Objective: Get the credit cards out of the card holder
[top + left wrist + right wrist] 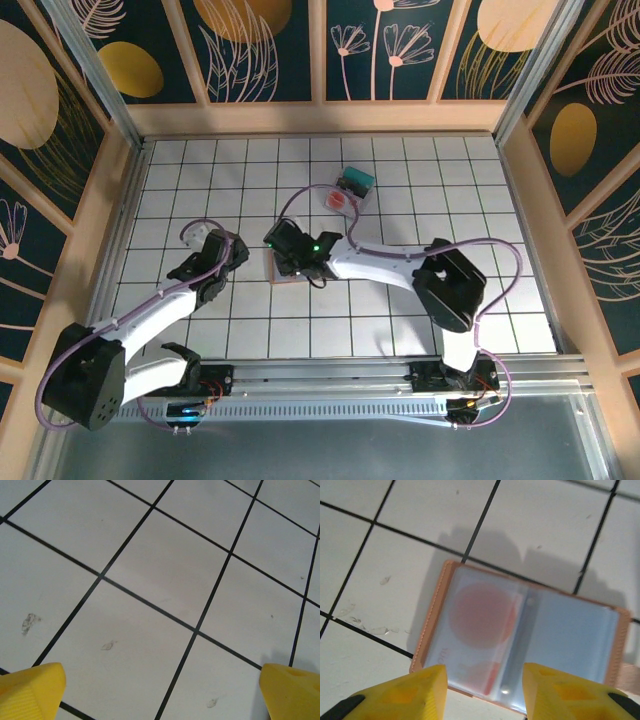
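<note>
The card holder (431,620) lies unfolded flat on the white tiles, with a tan leather rim and clear blue-grey sleeves inside. A credit card (480,615) with a big red circle sits in its left sleeve. My right gripper (485,680) hovers just over the holder's near edge, its yellow fingers (415,690) apart with nothing between them. In the top view the right gripper (296,260) covers most of the card holder (277,272). My left gripper (162,685) stands wide open over bare tiles, and in the top view the left gripper (230,250) is to the left of the holder.
A clear plastic box (350,188) with red and teal contents sits behind the holder towards the back of the table. Wooden walls (120,200) bound the tiled table on the left, right and back.
</note>
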